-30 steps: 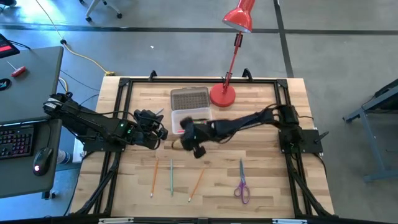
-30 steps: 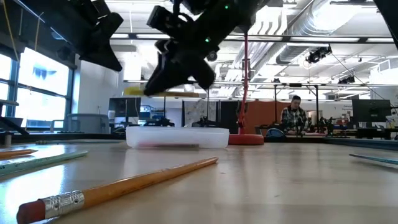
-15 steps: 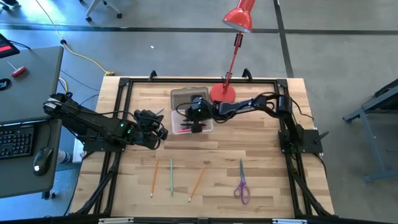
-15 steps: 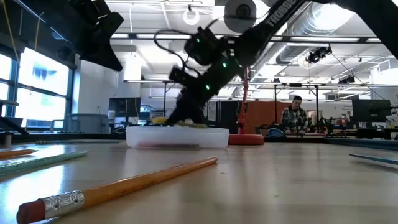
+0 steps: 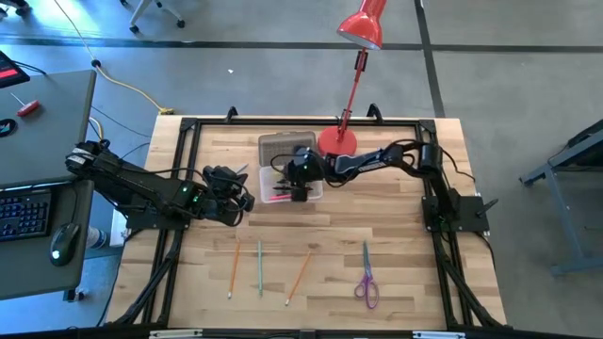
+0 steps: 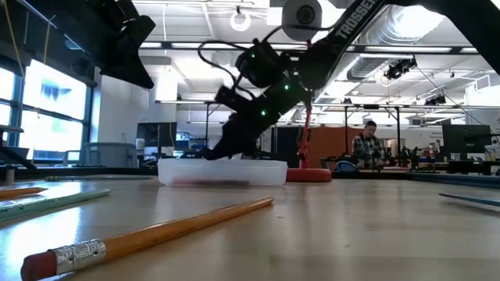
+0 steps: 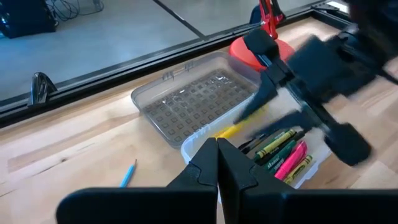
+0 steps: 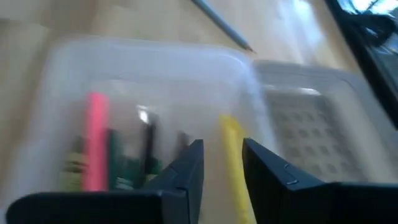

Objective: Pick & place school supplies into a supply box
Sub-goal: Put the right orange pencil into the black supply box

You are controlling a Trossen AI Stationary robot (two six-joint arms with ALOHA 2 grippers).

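Jaws: right gripper (image 8: 221,171) parted over the box (image 8: 62,74), a yellow pencil (image 8: 233,155) lying loose in the gap between its fingers; left gripper (image 7: 217,163) pressed together on nothing.
High view: right gripper (image 5: 300,176) reaches over the box (image 5: 316,191), whose ribbed lid (image 5: 287,148) lies open toward the lamp base (image 5: 337,143). Left gripper (image 5: 241,200) waits beside the box. 3 pencils (image 5: 260,268) and scissors (image 5: 366,280) lie on the table (image 5: 396,235), well apart from the box.
Low view: right gripper (image 6: 226,144) dips to the box rim (image 6: 223,164); an orange pencil (image 6: 156,230) lies nearest the camera.
Left wrist view: box (image 7: 193,146) holds the yellow pencil (image 7: 227,130), a pink marker (image 7: 291,158) and green pens (image 7: 277,149).
Right wrist view: pink marker (image 8: 95,149) lies beside dark pens.
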